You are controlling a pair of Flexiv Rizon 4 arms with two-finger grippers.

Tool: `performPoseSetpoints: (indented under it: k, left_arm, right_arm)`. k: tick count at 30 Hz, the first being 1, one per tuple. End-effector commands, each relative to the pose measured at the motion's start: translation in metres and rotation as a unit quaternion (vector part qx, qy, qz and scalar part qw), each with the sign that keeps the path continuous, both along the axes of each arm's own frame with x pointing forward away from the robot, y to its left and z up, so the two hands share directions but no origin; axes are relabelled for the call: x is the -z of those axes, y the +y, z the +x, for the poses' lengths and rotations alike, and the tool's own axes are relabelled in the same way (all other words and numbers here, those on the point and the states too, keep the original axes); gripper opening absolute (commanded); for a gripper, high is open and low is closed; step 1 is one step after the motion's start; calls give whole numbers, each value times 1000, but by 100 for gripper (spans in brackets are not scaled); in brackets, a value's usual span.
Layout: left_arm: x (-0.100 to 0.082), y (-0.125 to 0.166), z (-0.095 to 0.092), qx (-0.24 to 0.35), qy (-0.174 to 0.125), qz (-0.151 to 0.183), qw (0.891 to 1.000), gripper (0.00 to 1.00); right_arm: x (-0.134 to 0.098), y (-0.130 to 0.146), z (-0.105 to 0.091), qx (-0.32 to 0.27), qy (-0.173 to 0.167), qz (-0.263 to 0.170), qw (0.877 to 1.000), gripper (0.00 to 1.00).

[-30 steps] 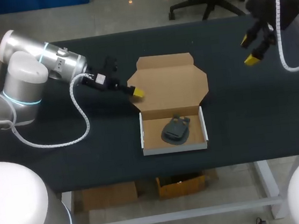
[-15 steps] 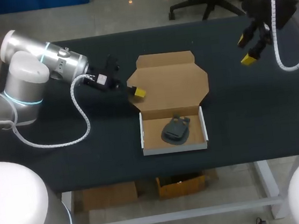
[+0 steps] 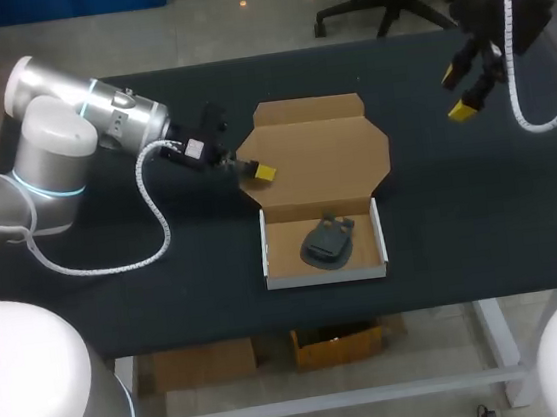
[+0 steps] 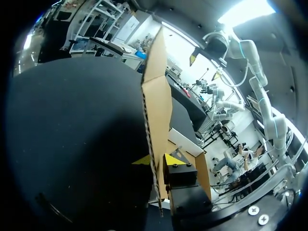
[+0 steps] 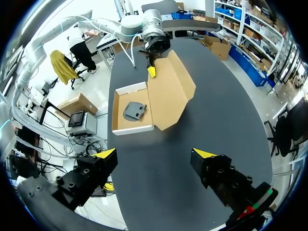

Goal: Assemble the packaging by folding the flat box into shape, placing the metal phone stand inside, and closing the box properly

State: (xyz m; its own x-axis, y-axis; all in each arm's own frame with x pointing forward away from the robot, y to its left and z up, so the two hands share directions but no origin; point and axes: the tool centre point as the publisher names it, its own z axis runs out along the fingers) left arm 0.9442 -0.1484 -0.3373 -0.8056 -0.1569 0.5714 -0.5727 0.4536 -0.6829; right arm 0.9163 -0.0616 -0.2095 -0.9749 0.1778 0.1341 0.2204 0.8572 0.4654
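The brown cardboard box lies in the table's middle with its lid open and raised at a slant and its white-sided tray toward the front. The dark metal phone stand rests inside the tray. My left gripper is at the lid's left edge, shut on it. In the left wrist view the lid's edge stands between the two yellow tips of the left gripper, which press it from both sides. My right gripper hangs open above the table's far right, empty. The right wrist view looks over that gripper toward the box and stand.
The black table top surrounds the box on all sides. My left arm's white cable loops over the table to the left of the box.
The left gripper's fingers have closed onto the lid's left edge and shifted slightly right. The right gripper held still.
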Motion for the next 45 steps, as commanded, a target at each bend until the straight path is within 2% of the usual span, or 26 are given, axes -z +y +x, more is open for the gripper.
performPoseSetpoints:
  k: [1, 8, 14, 32, 37, 43, 45]
  left_arm:
    - [0, 0, 0, 5, -3, -5, 1000, 15]
    - [-1, 1, -3, 17, -21, -10, 1000, 4]
    - [-2, 1, -4, 25, -31, -12, 999, 0]
    - [-5, 0, -11, 69, -71, -21, 995, 0]
    - [-5, 0, -11, 69, -71, -21, 995, 0]
    - [-5, 0, -11, 69, -71, -21, 995, 0]
    - [-5, 0, -11, 69, -71, -21, 995, 0]
  right_arm:
    - [-2, -1, 1, -2, 3, 0, 1000, 100]
    - [-3, -1, 1, -1, 2, 0, 1000, 100]
    - [-3, 0, 1, -1, 2, 0, 1000, 100]
    - [-5, 1, -1, -1, 1, -1, 1000, 100]
    - [-8, 4, -1, -1, -1, -1, 1000, 100]
    - [-18, 9, -2, 2, -19, -3, 1000, 100]
    - [-22, 15, -1, 4, -32, -16, 999, 100]
